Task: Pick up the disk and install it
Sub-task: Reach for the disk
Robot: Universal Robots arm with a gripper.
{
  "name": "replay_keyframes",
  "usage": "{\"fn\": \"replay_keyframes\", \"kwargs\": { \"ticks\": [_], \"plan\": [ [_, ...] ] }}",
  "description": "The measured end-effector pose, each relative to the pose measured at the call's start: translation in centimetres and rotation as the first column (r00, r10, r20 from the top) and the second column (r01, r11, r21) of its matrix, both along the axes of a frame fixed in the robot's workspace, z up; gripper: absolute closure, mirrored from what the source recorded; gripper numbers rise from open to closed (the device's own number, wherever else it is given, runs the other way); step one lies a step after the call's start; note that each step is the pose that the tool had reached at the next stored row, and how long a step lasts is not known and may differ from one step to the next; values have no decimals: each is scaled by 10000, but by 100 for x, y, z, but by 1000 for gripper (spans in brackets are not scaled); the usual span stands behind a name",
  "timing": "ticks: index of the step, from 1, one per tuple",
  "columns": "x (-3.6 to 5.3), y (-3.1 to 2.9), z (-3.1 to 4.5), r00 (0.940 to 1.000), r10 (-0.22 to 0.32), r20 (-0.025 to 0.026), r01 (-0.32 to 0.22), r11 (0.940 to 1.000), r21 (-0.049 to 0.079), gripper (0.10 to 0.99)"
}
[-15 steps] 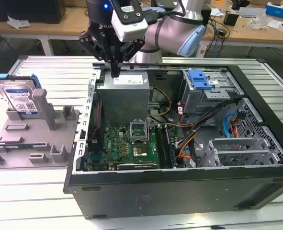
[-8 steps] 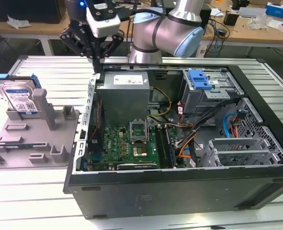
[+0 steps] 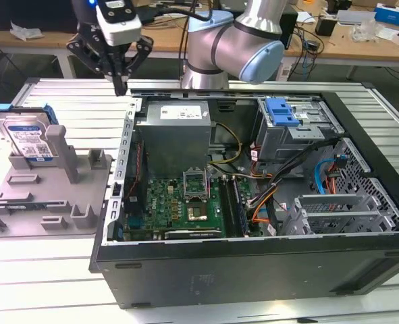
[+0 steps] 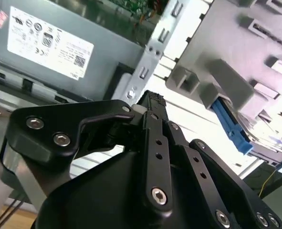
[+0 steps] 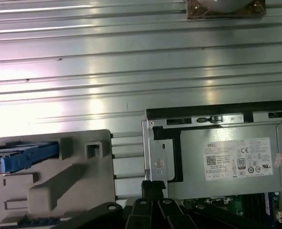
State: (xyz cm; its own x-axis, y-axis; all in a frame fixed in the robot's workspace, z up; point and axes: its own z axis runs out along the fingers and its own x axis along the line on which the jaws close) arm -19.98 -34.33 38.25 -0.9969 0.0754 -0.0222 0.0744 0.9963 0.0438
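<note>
Exterior view: my pincer [image 3: 123,86] hangs above the back-corner wall of the open black metal computer case [image 3: 253,270], fingers pressed together w/ nothing between them. The disk [image 3: 29,138], a flat silver hard drive w/ white-and-blue label in a blue plastic carrier, stands leaning in the grey plastic fixture w/ upright posts [image 3: 57,196], at the exterior view's left, well apart from me. It is not yet picked up.

Second wrist view: my black fingers [image 4: 152,101] meet at the tips, no gap. Beyond them are the case's grey boxy power supply [image 4: 45,47] and the fixture [image 4: 236,62], w/ the disk's blue carrier edge [image 4: 231,129] poking out behind a post.

First wrist view: pincer tips [image 5: 153,187] sit over the case's edge, just beside the power supply [image 5: 226,162]. The fixture [image 5: 59,186] lies to one side on the ribbed aluminium table [image 5: 131,57], the disk [image 5: 28,155] seen edge-on in it.

Step in hand, as I judge it: the reach for the disk. To do it well, I should spread the fingers before descending, line them up across the carrier's thin sides, not the label face, and stay clear of the posts. I should also lift off the case wall first, so nothing clips.
</note>
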Motion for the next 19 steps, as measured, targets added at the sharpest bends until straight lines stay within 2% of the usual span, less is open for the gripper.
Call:
{"fn": "replay_keyframes", "kwargs": {
  "ticks": [2, 5, 8, 19],
  "plan": [
    [-73, 40, -3, 10000, 1, -6, -1, 10000, -2, 980],
    [-248, 116, -14, 10000, 1, -13, -1, 10000, -1, 980],
    [-391, 162, -23, 10000, 1, -17, -1, 10000, 0, 980],
    [-840, 272, -56, 10000, 0, -23, 0, 10000, -1, 980]
  ]
}}
